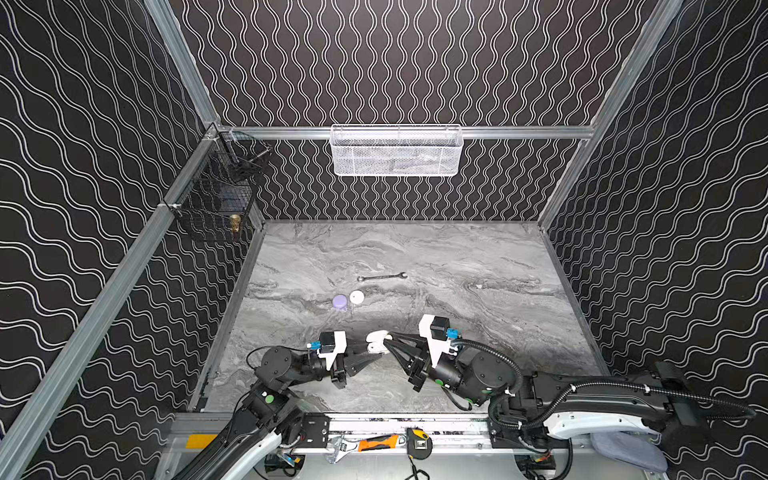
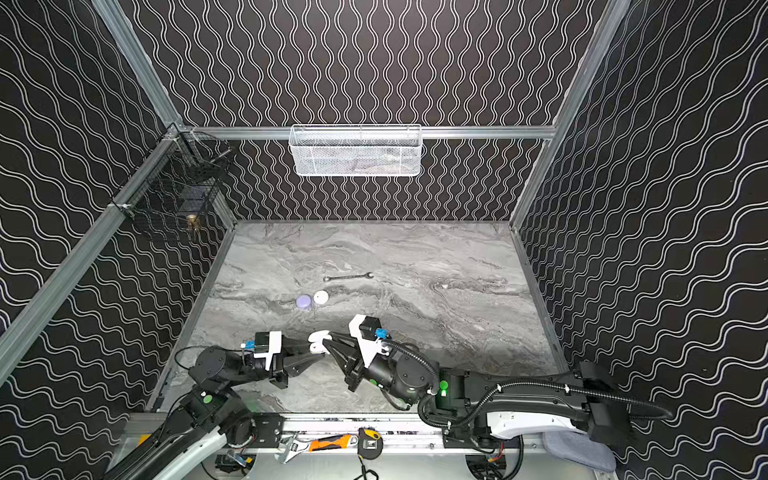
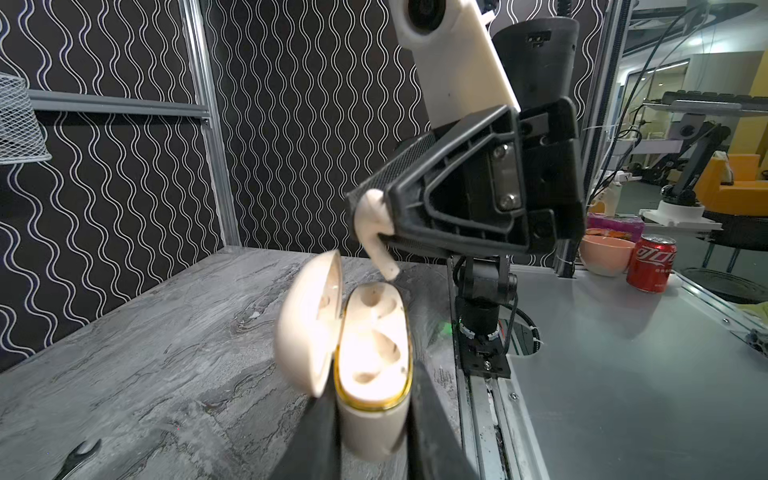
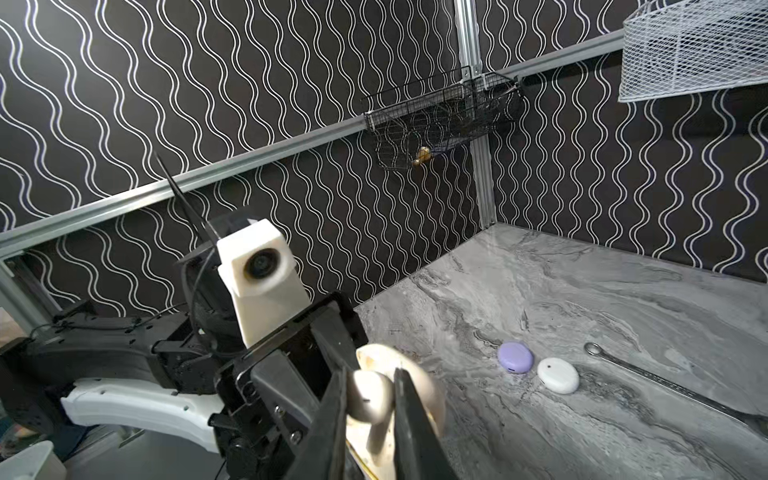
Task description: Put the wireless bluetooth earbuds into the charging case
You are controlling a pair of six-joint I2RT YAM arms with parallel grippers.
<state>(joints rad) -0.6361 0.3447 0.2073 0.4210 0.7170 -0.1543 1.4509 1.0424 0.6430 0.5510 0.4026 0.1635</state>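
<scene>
Left wrist view: the left gripper (image 3: 372, 386) is clamped on the cream charging case (image 3: 370, 432), held above the table (image 3: 124, 353) with its lid open. The 2 wells look empty. The right gripper (image 4: 370, 399) pinches 1 cream earbud (image 3: 376, 249), stem just above a well, so I judge insertion not yet done. The lid stands close beside the stem, the table edge is near, and the far side is roomy.

The charging case (image 3: 370, 432) looks glossy cream plastic, the wrench (image 1: 381, 277) steel, the tabletop (image 1: 478, 257) matt marbled.
</scene>
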